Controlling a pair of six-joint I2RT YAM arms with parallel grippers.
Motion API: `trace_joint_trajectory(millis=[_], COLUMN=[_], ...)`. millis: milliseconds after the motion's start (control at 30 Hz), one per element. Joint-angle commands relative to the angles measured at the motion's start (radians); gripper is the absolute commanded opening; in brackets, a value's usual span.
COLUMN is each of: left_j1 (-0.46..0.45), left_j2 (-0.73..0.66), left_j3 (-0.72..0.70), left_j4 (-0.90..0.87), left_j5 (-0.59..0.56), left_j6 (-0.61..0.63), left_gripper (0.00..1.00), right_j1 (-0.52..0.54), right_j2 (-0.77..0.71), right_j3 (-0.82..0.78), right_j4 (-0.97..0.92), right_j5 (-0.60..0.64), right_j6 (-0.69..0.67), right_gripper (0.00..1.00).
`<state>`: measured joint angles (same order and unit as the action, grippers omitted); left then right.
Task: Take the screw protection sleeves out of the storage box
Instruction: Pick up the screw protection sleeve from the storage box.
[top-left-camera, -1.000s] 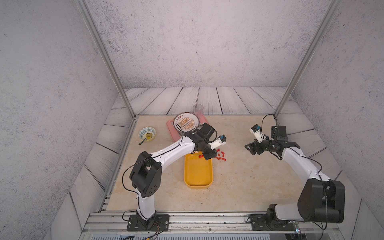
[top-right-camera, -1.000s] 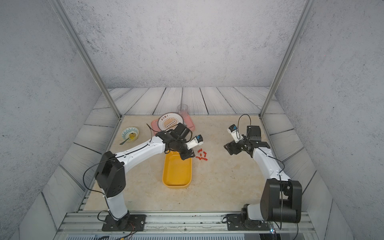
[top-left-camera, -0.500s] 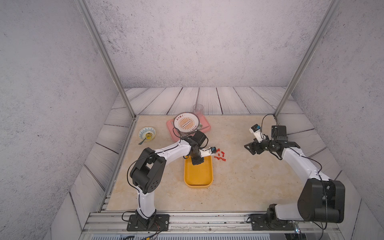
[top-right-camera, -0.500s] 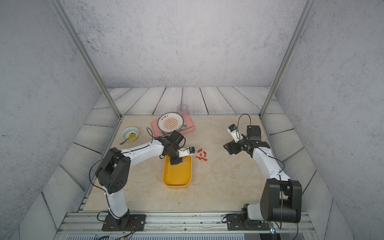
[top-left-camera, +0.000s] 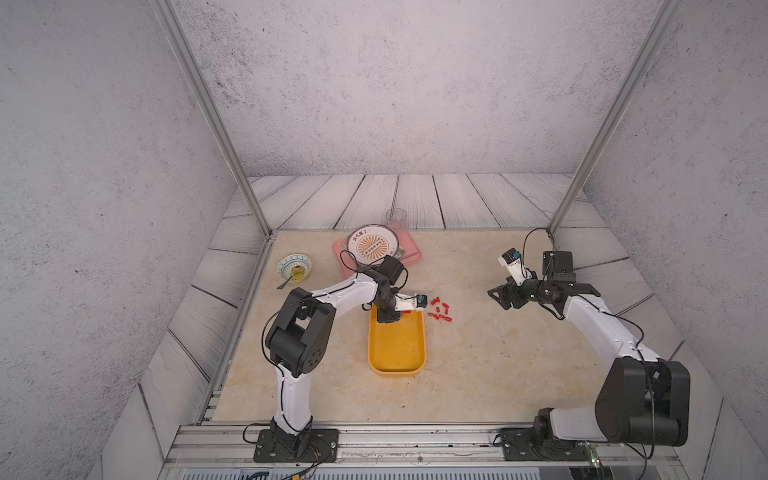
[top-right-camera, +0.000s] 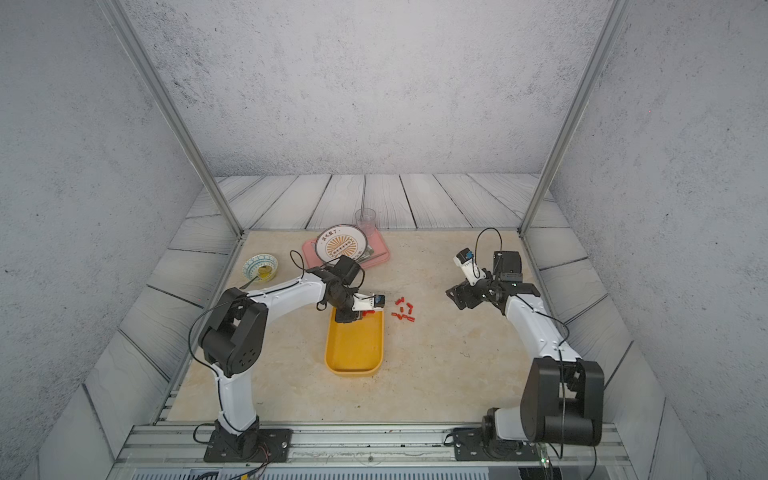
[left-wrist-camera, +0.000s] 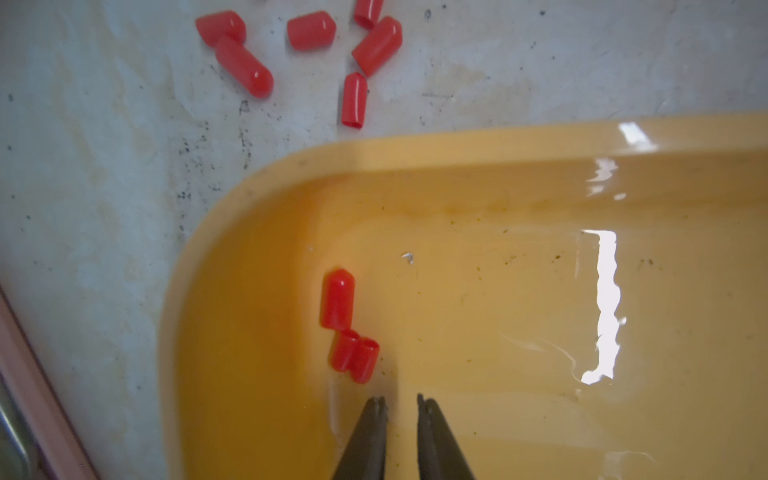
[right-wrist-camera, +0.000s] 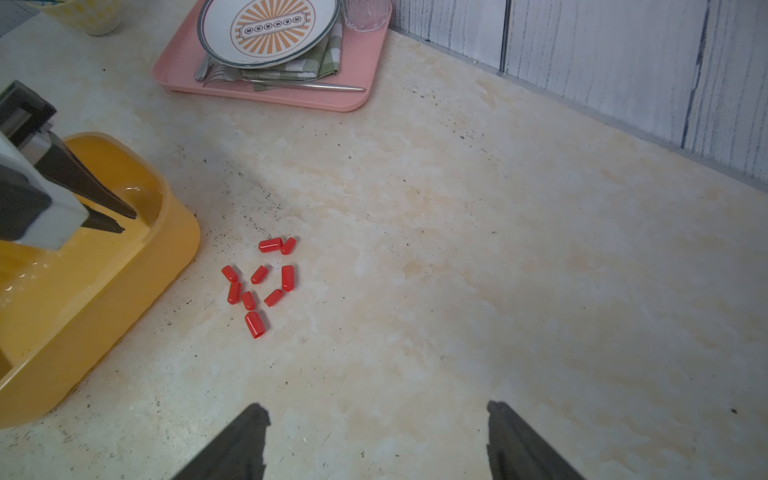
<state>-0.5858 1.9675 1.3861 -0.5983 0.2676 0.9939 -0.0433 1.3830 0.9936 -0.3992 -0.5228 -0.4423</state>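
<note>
Hovering over a corner of the yellow box (left-wrist-camera: 457, 145), the left gripper (left-wrist-camera: 401, 405) shows its jaws a narrow slit apart with nothing between them, tips just short of three red sleeves (left-wrist-camera: 337, 299) bunched on the box floor, while nine more sleeves (right-wrist-camera: 287, 277) lie loose on the table (right-wrist-camera: 457, 249) just beside the box. Well apart, the right gripper (right-wrist-camera: 376, 415) hangs wide open and empty. Those sleeves look featherweight, slick and slightly squashy, so a gentle pinch across one barrel's middle seems best.
</note>
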Motion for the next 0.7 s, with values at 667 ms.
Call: trace_joint_trajectory(millis=[667], left_j1=[0.02], left_j2=[0.11], left_j3=[0.111], left_j4=[-0.055], left_j5=[0.004], left_j6=[0.111], left_gripper=[0.18], right_j1=[-0.004], right_j2=[-0.042], right_j3=[-0.001], right_j4=[-0.007], right_j5=[-0.024], right_j6=[-0.012], right_gripper=[0.85])
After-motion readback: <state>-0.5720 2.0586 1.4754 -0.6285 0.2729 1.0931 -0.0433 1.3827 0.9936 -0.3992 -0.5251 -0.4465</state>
